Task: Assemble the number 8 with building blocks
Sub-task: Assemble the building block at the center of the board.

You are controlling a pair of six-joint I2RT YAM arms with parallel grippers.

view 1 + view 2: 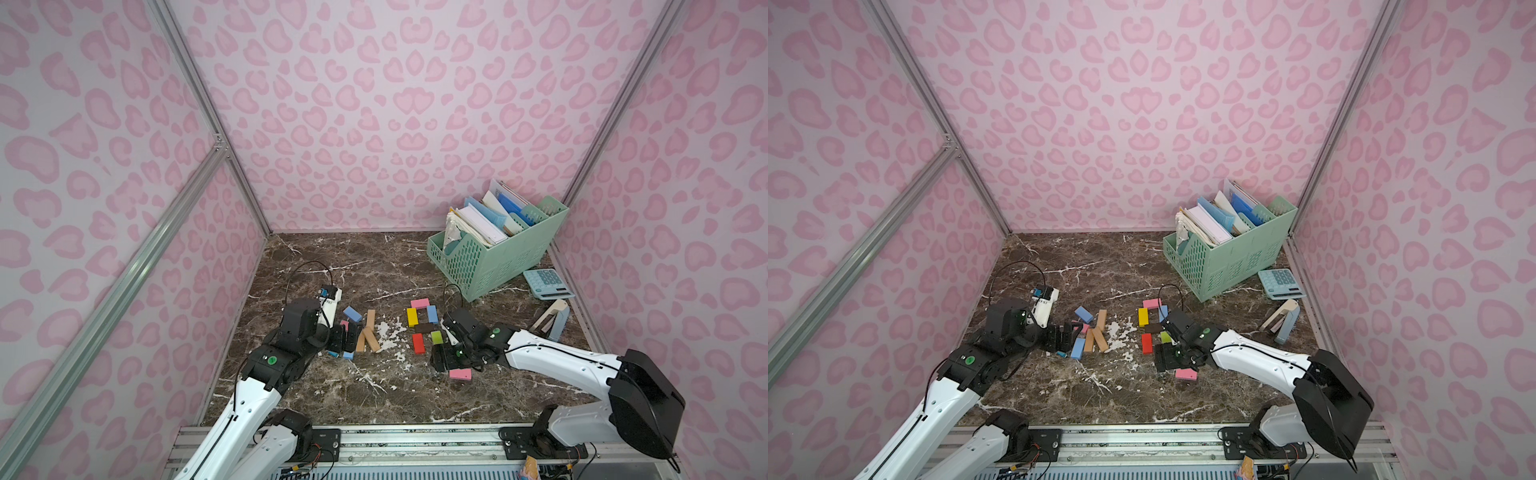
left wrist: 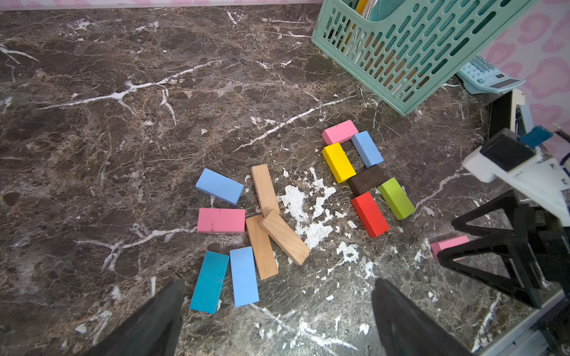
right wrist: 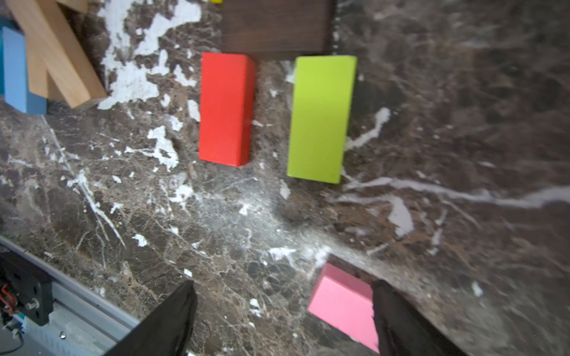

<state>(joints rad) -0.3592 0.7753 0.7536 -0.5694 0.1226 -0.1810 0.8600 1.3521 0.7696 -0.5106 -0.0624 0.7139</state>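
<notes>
Brick (image 3: pixel 342 303), pink, sits cropped between spread right fingers (image 3: pixel 401 323), perhaps touching one; left fingers (image 2: pixel 148 326) spread empty.

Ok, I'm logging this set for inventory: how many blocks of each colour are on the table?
Pink blocks: 3
Light blue blocks: 3
Tan wood blocks: 3
Teal block: 1
Yellow block: 1
Red block: 1
Green block: 1
Dark brown block: 1
Total: 14
</notes>
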